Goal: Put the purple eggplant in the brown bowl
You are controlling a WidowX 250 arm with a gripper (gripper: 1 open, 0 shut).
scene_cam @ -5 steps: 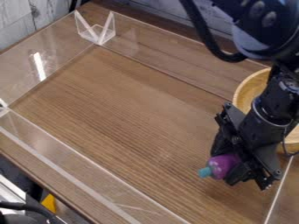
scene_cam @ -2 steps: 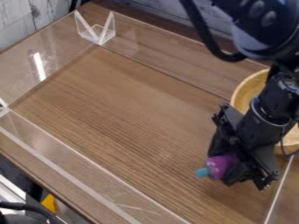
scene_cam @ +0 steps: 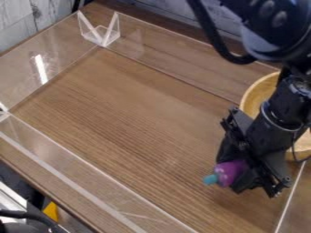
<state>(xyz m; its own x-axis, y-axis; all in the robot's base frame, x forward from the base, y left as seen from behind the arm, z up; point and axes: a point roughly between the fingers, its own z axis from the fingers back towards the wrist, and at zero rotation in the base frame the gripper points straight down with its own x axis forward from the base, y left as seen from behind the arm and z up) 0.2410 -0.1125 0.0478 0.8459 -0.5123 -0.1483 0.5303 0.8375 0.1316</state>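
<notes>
Purple eggplant (scene_cam: 227, 172) near table's (scene_cam: 134, 118) right edge; we're pinching it in gripper (scene_cam: 243, 173); glossy skin risks slipping before brown bowl (scene_cam: 257, 96).

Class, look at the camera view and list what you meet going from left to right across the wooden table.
Clear plastic V-shaped stand at the back left → small glossy purple eggplant with teal stem cap → black robot gripper over it → round light-brown wooden bowl at the right edge.

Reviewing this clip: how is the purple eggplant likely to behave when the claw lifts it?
The purple eggplant looks glossy and rounded, so it may slip or twist between the claw fingers. It seems a small, stiff toy, probably light. If dropped on the wooden table, its oval shape would likely roll.
</notes>
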